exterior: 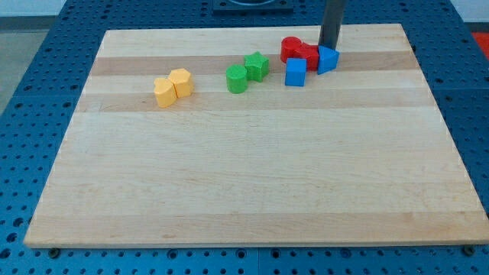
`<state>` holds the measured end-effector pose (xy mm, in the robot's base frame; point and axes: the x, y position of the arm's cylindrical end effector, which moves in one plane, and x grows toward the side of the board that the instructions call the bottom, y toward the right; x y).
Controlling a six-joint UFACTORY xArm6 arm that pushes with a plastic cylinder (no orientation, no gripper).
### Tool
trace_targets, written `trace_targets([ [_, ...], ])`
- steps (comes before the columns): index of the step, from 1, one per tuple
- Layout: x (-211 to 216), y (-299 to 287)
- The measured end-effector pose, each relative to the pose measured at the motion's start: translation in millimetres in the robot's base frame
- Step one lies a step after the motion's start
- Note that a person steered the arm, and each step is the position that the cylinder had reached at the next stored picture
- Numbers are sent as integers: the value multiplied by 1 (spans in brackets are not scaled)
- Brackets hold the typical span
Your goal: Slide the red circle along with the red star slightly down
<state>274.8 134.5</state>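
The red circle (290, 48) lies near the view's top, right of centre, on the wooden board (252, 176). The red star (309, 55) touches it on its right. A blue triangle-like block (328, 59) sits against the star's right side. A blue cube (296, 72) stands just below the red pair. My tip (328, 46) is at the rod's lower end, just above the blue triangle and right of the red star, close to both.
A green star (257, 66) and a green round block (237, 79) sit left of the blue cube. Two yellow blocks (173, 86) touch each other further left. The board's top edge runs just behind the red blocks.
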Motion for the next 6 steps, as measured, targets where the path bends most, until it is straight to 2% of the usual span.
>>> trace_targets([
  [3,74,0],
  [6,179,-1],
])
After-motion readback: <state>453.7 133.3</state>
